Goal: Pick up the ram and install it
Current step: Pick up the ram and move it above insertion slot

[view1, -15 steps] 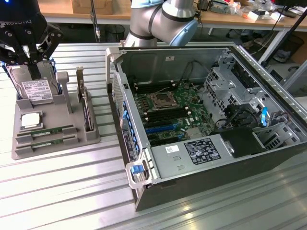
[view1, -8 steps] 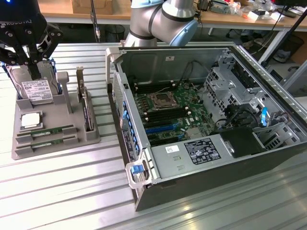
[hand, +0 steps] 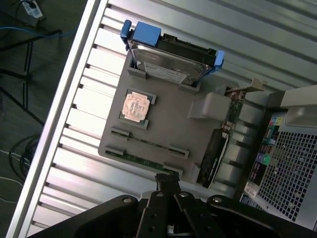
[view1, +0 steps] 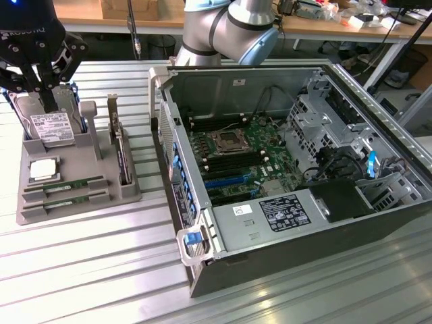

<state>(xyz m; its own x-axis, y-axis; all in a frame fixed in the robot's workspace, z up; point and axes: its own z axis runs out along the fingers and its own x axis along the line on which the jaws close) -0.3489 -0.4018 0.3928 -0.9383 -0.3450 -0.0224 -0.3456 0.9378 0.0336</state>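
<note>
The ram (view1: 71,183) and a second stick (view1: 67,197) stand on edge in parallel slots at the near end of the gray holder (view1: 94,165). Their long axes run from the exterior view's left to its right. The gripper (view1: 48,101) hangs over the near part of the holder, jaws closed and empty. The holder sits on a slatted metal table (view1: 81,270), to the exterior view's left of the open computer case (view1: 304,263). A workbench (view1: 101,13) stands beyond.
</note>
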